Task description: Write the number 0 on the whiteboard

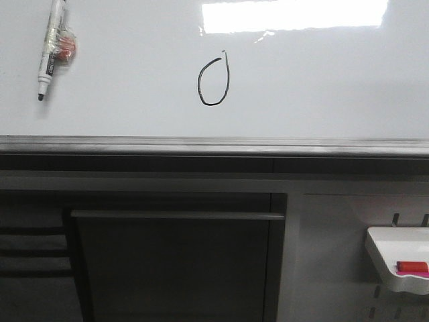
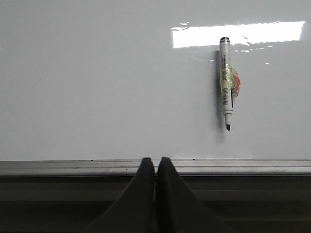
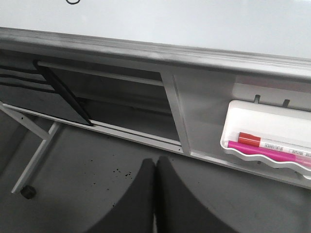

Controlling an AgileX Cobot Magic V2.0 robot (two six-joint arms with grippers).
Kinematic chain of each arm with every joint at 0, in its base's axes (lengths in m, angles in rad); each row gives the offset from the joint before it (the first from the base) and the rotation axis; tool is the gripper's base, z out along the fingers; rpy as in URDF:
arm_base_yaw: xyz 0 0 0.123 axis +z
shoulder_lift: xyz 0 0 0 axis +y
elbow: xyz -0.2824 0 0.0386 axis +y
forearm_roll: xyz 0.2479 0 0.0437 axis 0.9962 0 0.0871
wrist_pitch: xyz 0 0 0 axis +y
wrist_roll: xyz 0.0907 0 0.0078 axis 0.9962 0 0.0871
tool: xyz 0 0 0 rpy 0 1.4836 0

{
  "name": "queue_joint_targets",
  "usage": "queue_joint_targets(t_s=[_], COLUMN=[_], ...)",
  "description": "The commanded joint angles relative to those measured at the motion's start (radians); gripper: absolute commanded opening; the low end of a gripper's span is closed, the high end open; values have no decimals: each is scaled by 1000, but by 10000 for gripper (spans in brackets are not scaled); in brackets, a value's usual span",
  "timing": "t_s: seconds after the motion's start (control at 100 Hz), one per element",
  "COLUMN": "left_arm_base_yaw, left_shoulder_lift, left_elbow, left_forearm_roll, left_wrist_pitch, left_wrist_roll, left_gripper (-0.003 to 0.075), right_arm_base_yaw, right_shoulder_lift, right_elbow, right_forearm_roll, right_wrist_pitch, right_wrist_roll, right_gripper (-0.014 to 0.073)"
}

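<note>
Nearest, below the grey edge strip (image 1: 214, 144): small white tray (image 1: 400, 258) at right. Left hand (image 2: 155, 167) and right hand (image 3: 155, 167) both closed, empty. Number 0 (image 1: 214, 82) drawn mid whiteboard (image 1: 322, 87); marker (image 1: 50, 47) stuck far left (apparently by magnet). Risk: smudging wet ink or knocking the marker. Ample bare board rightward.

Front and left-wrist views share the whiteboard (image 1: 322, 87).
</note>
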Motion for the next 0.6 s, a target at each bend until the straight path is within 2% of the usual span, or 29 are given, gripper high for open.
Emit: queue_joint_targets(t_s=[0.0,0.23,0.35,0.39,0.45,0.59], left_arm_base_yaw=[1,1,1,1,1,1], left_shoulder_lift=[-26,-26,-26,-26,-26,-26], left_elbow=[25,25,25,25,25,25], left_forearm_roll=[0,0,0,0,0,0], left_wrist_pitch=[-78,-78,-78,-78,-78,-78], left_wrist_roll=[-12,-12,-12,-12,-12,-12], left_gripper=[-20,-20,-20,-20,-20,-20], right_arm_base_yaw=[-6,-1,8,4,-9,-61], right_shoulder_lift=[4,2,-100,-150,-233,-396], right_elbow=[-26,-26,4,24,76,229], right_forearm_roll=[7,7,11,-46,-101,-109], right_wrist_pitch=[-56,-56,-66,-91,-138,-337], right_wrist_roll=[-5,-5,-17,-70,-81,-81], right_gripper=[-73,-73,-73,-73,-73,-73])
